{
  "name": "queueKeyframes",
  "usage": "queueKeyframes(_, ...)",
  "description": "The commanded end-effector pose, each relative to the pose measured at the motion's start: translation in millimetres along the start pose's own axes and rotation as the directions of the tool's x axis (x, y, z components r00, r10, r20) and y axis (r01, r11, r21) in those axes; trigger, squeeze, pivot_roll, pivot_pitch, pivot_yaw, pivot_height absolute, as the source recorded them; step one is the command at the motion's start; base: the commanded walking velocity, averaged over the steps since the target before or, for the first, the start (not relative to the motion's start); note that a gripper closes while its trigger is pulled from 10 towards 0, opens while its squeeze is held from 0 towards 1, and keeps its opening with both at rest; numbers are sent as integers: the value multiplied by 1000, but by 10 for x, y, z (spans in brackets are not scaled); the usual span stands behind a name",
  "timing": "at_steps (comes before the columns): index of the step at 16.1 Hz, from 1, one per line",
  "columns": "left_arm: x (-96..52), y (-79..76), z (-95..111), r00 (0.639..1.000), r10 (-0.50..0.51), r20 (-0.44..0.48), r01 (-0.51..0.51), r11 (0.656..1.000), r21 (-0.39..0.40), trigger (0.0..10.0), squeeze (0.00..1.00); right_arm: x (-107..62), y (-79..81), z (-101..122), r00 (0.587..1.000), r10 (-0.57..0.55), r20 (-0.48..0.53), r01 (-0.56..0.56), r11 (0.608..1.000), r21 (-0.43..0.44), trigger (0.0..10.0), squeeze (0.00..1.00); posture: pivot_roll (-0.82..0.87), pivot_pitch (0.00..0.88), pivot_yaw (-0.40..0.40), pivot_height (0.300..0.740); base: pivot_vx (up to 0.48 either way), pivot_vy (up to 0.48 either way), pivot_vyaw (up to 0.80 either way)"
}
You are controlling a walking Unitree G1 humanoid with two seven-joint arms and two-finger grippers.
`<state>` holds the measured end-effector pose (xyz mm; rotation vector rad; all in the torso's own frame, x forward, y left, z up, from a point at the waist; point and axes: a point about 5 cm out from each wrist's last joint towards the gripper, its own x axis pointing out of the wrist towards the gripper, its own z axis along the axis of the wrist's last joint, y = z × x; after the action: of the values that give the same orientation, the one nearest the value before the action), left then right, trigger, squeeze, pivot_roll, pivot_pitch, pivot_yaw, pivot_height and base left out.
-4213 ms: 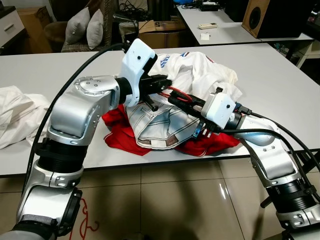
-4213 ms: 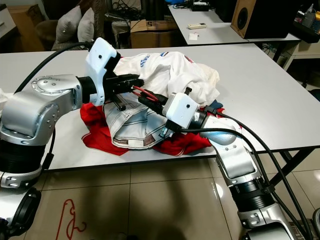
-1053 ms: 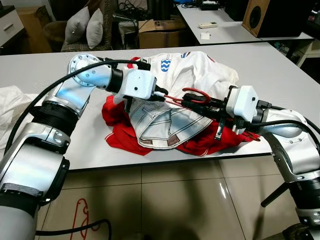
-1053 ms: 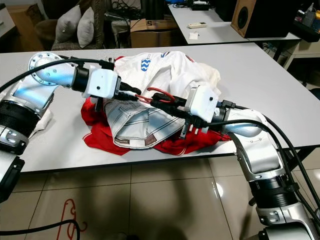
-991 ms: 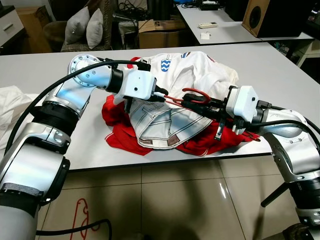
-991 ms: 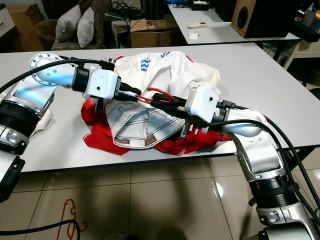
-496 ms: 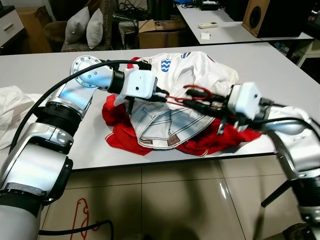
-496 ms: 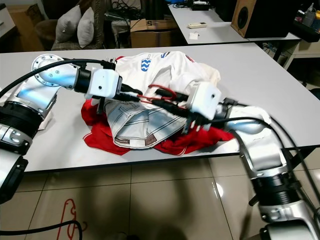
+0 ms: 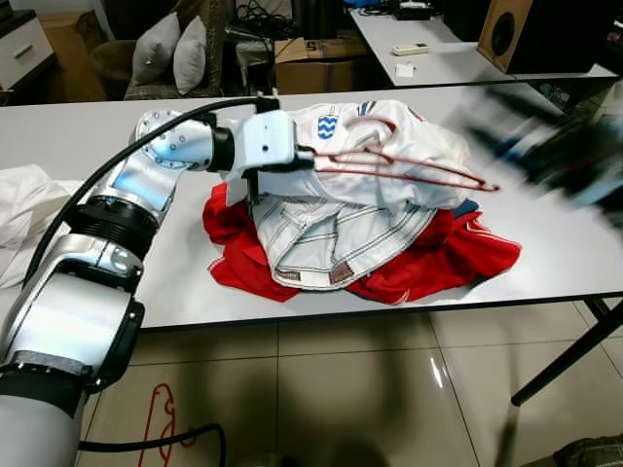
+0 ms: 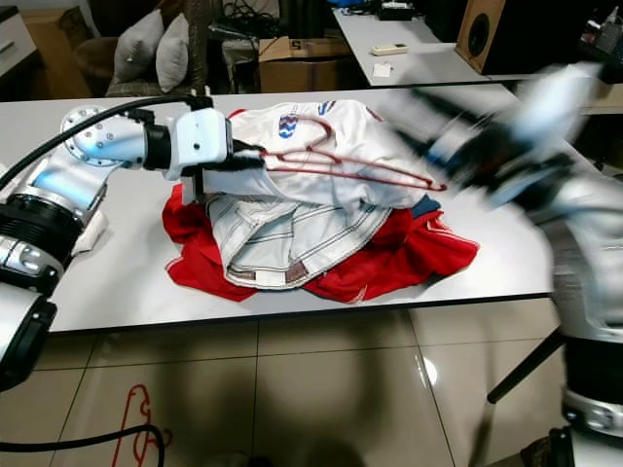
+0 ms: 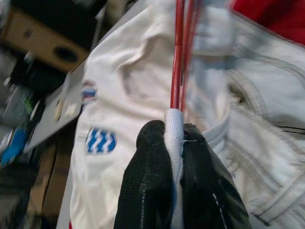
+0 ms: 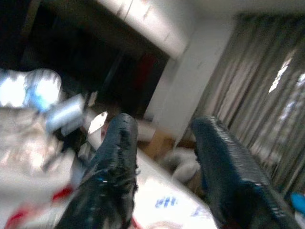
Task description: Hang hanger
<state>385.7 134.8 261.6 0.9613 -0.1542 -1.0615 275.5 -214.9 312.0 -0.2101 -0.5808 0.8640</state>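
Note:
A thin red wire hanger (image 9: 409, 167) stretches across the top of a clothes heap on the white table (image 9: 555, 277). My left gripper (image 9: 304, 161) is shut on the hanger's left end, where a strip of white fabric is caught with the wire (image 11: 178, 57) between the black fingers (image 11: 147, 191). Under it lie a white shirt (image 9: 389, 131) with a blue crest, pale stitched trousers (image 9: 331, 238) and a red garment (image 9: 448, 258). My right arm (image 9: 560, 146) is a blur above the table's right side, clear of the hanger. The right gripper (image 12: 164, 129) is open with nothing between its fingers.
Another white cloth (image 9: 24, 214) lies at the table's left edge. A second red hanger (image 9: 156, 428) rests on the tiled floor by a black cable. Behind stand a cardboard box (image 9: 311, 58), cushions (image 9: 175, 53), a second table and a speaker (image 9: 511, 34).
My right gripper has let go of the hanger and swung up and away to the right, blurred. The left gripper keeps its hold, and the hanger now reaches over the white shirt.

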Motion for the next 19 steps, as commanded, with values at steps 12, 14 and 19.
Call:
queueKeyframes(12, -320, 186, 113, 911, 349, 220, -315, 933, -176, 0, 0, -245, 703, -723, 866, -263, -424, 324, 943, 78, 10000, 1000, -50, 0, 81, 740, 0, 0, 0)
queueKeyframes(14, -350, 98, 94, 924, 320, 209, -297, 945, -134, 0, 0, -244, 670, -792, 819, -382, -428, 449, 892, 62, 10000, 1000, -50, 0, 77, 740, 0, 0, 0)
queueKeyframes(19, -360, -42, 99, 926, 330, 182, -325, 944, -58, 0, 0, -159, 503, -911, 752, -533, -387, 604, 793, 80, 10000, 549, -52, 0, 82, 740, 0, 0, 0)
